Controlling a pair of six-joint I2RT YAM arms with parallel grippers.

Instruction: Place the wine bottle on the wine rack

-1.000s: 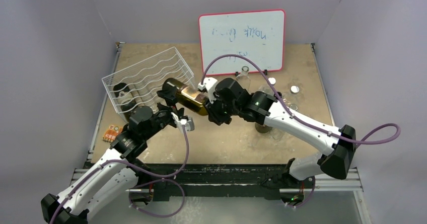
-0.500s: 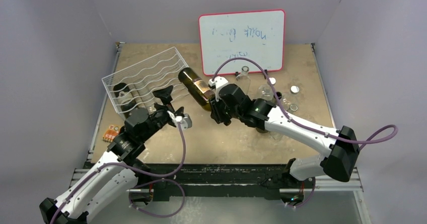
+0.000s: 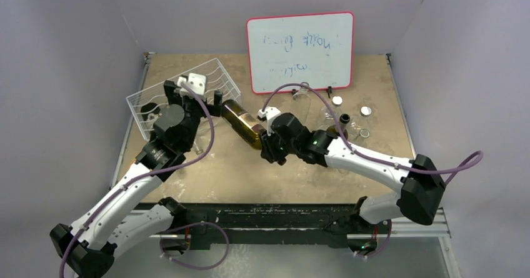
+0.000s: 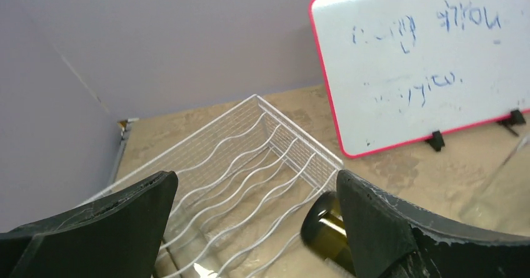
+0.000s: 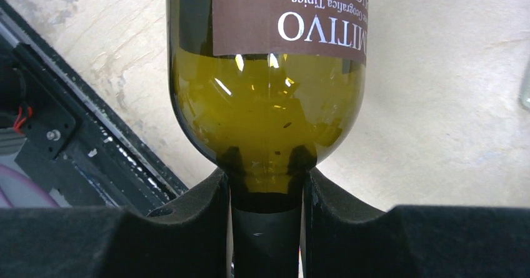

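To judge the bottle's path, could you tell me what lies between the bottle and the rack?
Nothing. The left wrist view shows the base of the bottle right beside the edge wires of the rack, with no object between them. Whether they touch is unclear.

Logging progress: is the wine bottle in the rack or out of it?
Out. The right end effector grips the olive-green glass wine bottle by its neck, base at the white wire rack's edge.

The bottle [image 5: 265,128] is olive-green glass with a brown label [image 5: 287,15] lettered in white. The rack [image 4: 250,159] is white, its wires wavy. The whiteboard [image 3: 300,50] has a red frame and blue scribbles. The table [image 3: 244,172] is mottled tan.
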